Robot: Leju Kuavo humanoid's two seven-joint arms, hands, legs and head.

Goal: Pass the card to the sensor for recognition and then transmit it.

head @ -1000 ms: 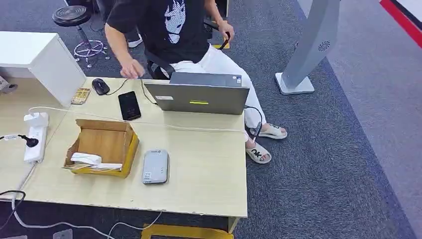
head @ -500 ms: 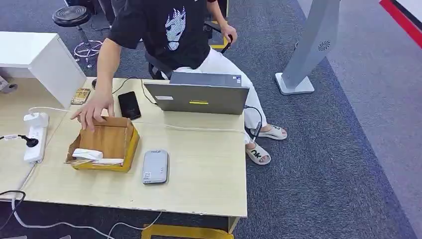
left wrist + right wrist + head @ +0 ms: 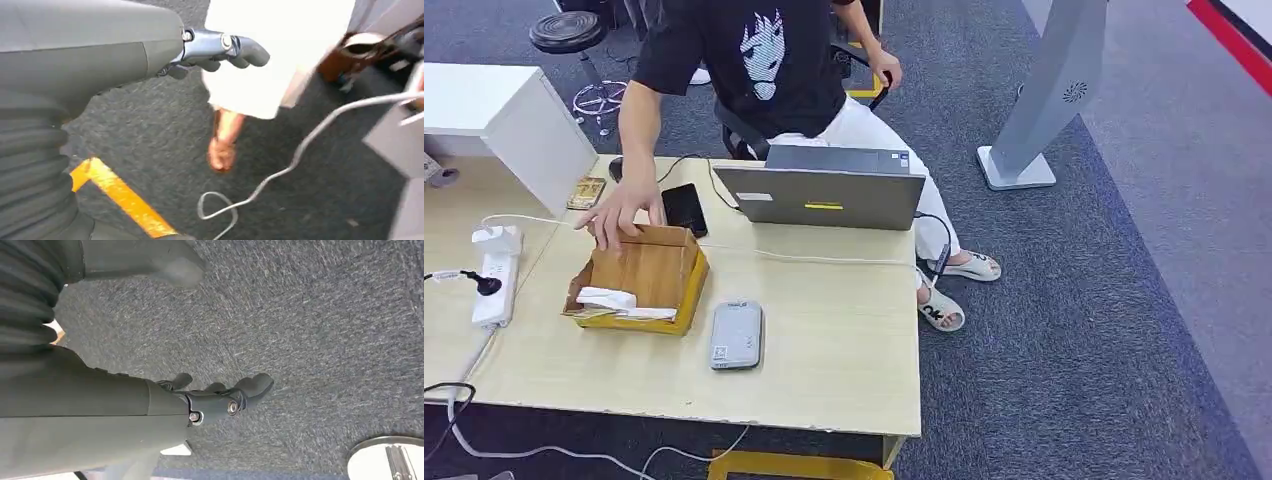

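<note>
My left robot hand (image 3: pixel 220 50) and right robot hand (image 3: pixel 220 397) hang low, holding nothing. The card (image 3: pixel 609 298) lies beyond the box (image 3: pixel 686 290) on the counter (image 3: pixel 824 340). A person's hand (image 3: pixel 619 215) touches the box; reaching now, I might bump it.

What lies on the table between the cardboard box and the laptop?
In the head view, a white cable crosses bare tabletop between the cardboard box and the laptop.
</note>
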